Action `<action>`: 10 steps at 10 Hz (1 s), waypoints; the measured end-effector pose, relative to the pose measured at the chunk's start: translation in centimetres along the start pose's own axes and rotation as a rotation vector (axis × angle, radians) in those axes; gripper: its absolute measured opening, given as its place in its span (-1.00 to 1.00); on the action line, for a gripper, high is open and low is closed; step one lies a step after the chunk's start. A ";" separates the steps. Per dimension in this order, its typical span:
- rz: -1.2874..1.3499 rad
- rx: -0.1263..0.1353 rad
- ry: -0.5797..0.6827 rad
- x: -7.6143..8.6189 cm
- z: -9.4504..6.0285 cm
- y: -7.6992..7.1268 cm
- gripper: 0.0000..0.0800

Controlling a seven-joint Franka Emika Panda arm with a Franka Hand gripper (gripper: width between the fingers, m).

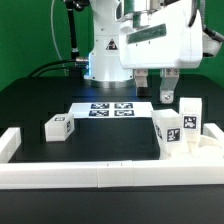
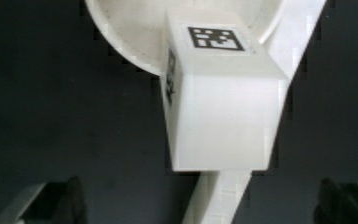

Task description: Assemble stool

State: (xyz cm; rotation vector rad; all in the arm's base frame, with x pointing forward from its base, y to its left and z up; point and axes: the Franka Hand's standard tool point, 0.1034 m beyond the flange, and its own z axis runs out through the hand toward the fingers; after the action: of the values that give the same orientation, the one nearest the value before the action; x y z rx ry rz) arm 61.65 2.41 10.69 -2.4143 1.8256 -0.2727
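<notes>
You are looking at a gripper [image 1: 155,92] whose two fingers [image 2: 48,202] are standing wide apart, and they are holding nothing. In the wrist view, a white stool leg [image 2: 220,100] is sitting in line with the gap between the fingers, out past their tips. It is not touching either finger. A black-and-white tag [image 2: 213,38] is showing on the end of the leg that is farthest from the fingers. The round seat [image 2: 119,28] is curving around behind that far end, farther from the fingers than the rest of the leg. You cannot tell from this view whether the leg is joined to the seat or only resting against it.

In the exterior view, the arm is reaching down from above, and the fingers are pointing straight down at the table. A first upright leg [image 1: 168,128] is standing just below the fingertips. A second upright leg [image 1: 189,115] is standing right beside it. A lying leg [image 1: 58,126] is resting well away from the fingers, toward the exterior view's left. The marker board [image 1: 110,108] is lying flat on the table, off to the side of the fingers.
</notes>
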 end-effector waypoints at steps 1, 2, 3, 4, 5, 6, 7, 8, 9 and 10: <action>-0.043 0.005 0.004 0.3 0.0 0.2 0.62; -0.155 0.036 0.018 1.8 -0.2 1.1 0.62; -0.182 0.042 0.014 3.4 -0.1 2.8 0.62; -0.304 0.035 0.013 4.9 0.0 3.8 0.62; -0.445 0.015 -0.007 6.9 0.1 5.0 0.62; -0.566 -0.001 -0.035 9.0 0.2 5.8 0.62; -0.600 0.002 -0.027 9.4 0.4 5.8 0.62; -0.684 0.003 -0.028 9.1 0.4 5.7 0.62; -0.733 0.002 -0.027 9.2 0.4 5.8 0.62; -0.798 0.001 -0.026 9.3 0.4 5.8 0.62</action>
State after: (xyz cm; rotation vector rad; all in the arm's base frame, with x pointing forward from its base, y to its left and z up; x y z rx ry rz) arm 58.71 -8.14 9.90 -2.9934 0.7569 -0.2869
